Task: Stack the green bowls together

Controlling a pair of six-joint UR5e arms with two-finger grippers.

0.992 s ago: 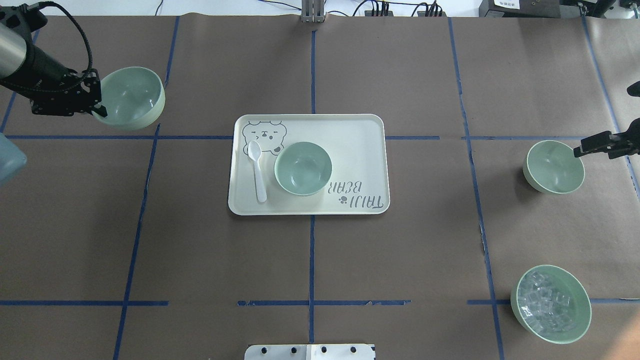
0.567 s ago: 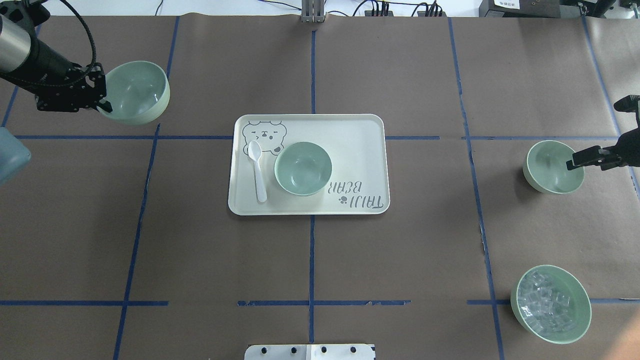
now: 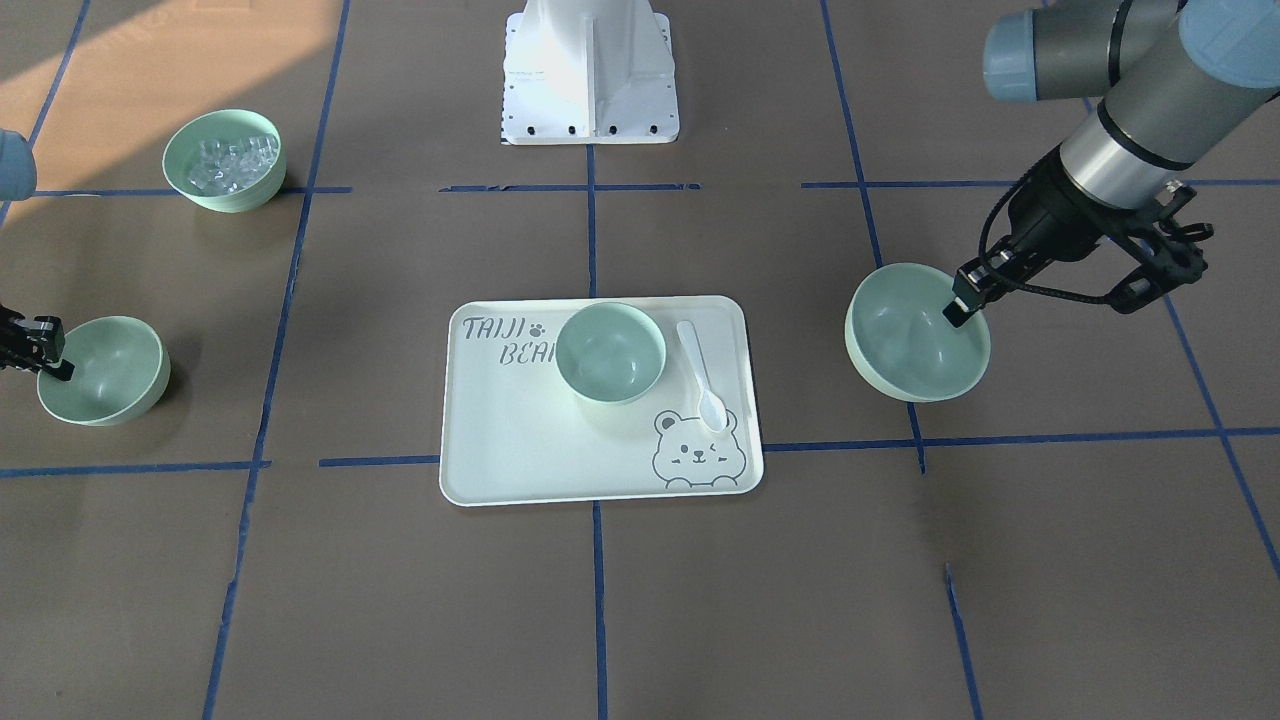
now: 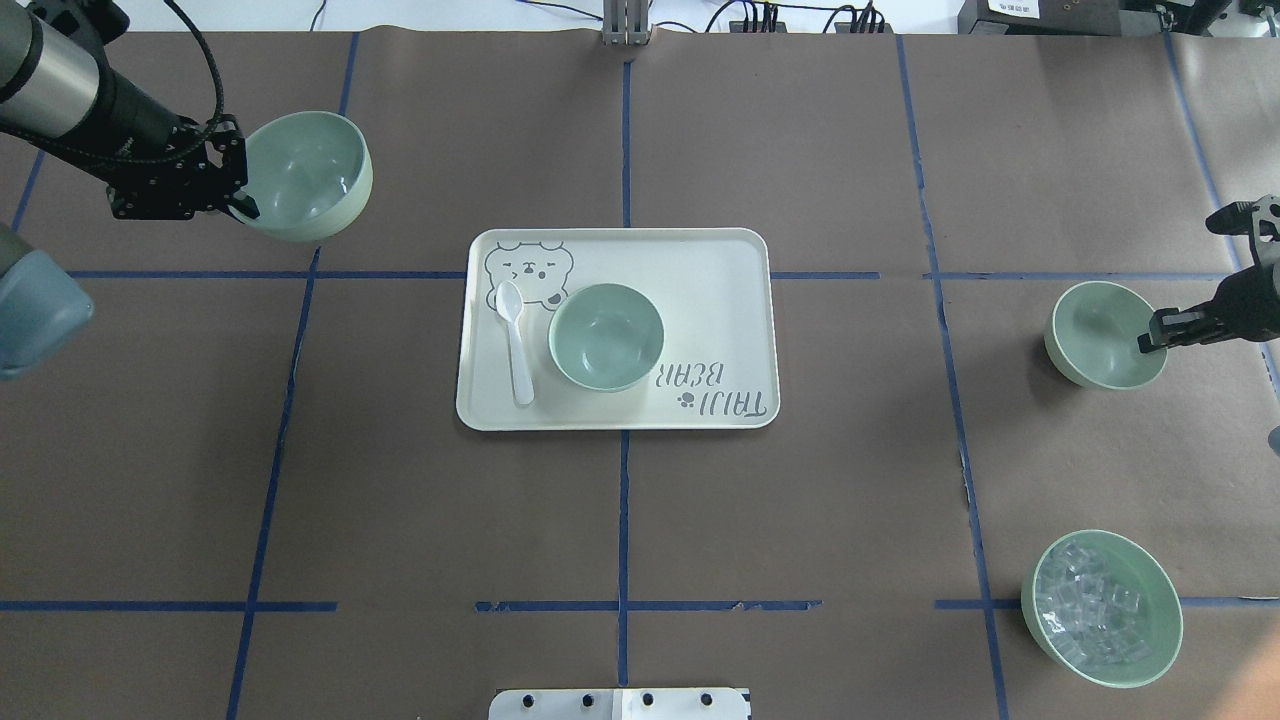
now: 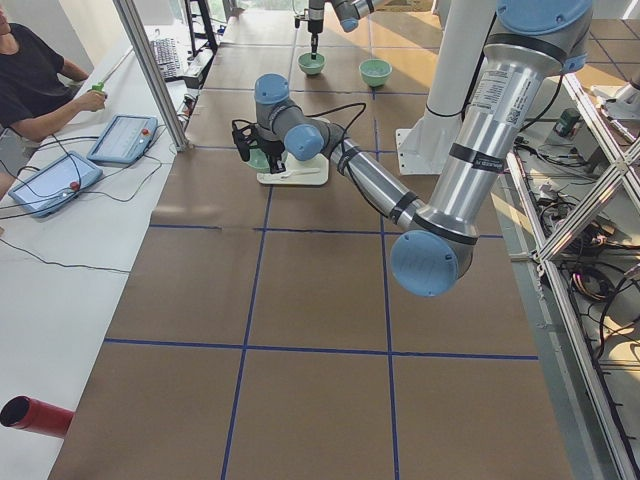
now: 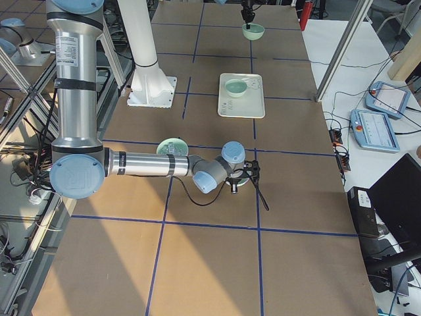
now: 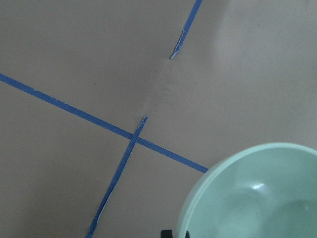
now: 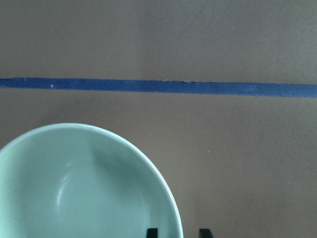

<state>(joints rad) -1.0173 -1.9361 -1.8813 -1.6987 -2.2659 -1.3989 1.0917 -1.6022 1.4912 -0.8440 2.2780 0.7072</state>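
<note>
left bowl (image 4: 310, 170): lifted at far-left corner, clenched by left gripper (image 4: 240, 205), for stacking. right bowl (image 4: 1095, 335): rim straddled by unclenched right gripper (image 4: 1148, 343).

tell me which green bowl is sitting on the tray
The middle bowl beside the spoon, on the tray. The other three are off it, including the tilted bowl in the left gripper.
</note>
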